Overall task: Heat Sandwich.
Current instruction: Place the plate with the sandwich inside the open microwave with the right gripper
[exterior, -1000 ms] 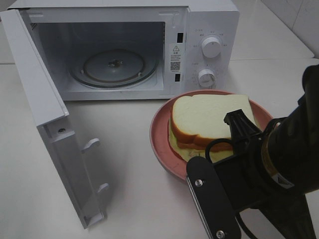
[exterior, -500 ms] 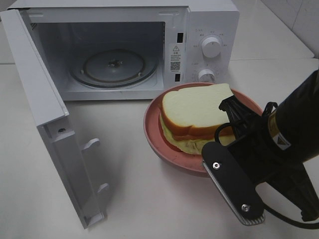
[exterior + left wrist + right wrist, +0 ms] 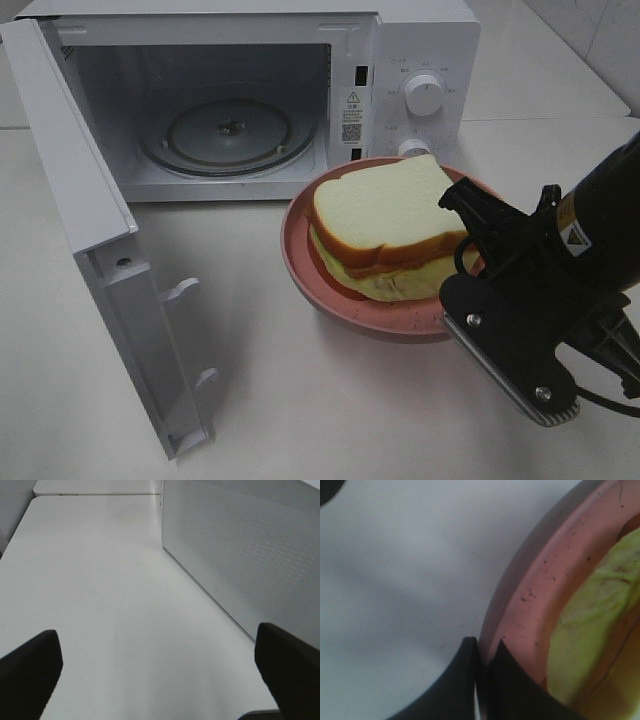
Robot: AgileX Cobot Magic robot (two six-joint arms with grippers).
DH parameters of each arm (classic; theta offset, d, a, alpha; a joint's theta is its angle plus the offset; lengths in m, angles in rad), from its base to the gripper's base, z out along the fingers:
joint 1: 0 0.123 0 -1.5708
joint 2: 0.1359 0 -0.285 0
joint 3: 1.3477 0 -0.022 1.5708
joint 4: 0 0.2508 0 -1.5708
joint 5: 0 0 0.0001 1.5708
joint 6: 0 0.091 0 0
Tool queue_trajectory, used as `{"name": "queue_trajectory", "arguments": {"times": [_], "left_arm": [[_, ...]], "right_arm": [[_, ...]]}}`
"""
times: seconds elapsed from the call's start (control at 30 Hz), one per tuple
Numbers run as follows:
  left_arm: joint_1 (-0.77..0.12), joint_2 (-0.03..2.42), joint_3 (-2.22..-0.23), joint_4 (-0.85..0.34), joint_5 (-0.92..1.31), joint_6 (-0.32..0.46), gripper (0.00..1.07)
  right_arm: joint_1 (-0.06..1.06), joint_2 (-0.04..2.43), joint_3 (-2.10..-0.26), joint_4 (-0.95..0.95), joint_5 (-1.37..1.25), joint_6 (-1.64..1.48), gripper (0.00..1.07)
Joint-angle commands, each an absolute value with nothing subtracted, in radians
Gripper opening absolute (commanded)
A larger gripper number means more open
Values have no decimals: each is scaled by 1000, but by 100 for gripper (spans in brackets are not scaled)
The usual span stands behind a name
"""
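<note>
— Stacked white-bread sandwich with orange-brown crust?
— Lying on round pink plate, five o'clock from open white microwave.
— Black right gripper?
— Pinching plate's rim, five o'clock side.
— Left gripper?
— Spread wide over white table.

Right claw clamped on plate rim; left claw spread open.

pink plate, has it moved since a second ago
Yes: the pink plate has shifted left and closer to the microwave, its rim now overlapping the lower dial.
</note>
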State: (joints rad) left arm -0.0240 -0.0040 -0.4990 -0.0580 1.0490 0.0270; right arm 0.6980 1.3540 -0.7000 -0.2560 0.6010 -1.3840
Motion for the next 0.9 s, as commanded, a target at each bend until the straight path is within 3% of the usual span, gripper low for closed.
{"name": "queue_trajectory", "arguments": {"times": [0.03,0.53,0.9], "left_arm": [[-22,-29,-496,-60,1035,28,104],[-22,-29,-496,-60,1035,28,104],[-22,-29,-496,-60,1035,28,104]], "right_arm": [[691,1350,-699,-228,576,-1445,1],[692,1407,-734,-208,533,-1451,1],[693,1518,-863,-110,528,-1546,1]]}}
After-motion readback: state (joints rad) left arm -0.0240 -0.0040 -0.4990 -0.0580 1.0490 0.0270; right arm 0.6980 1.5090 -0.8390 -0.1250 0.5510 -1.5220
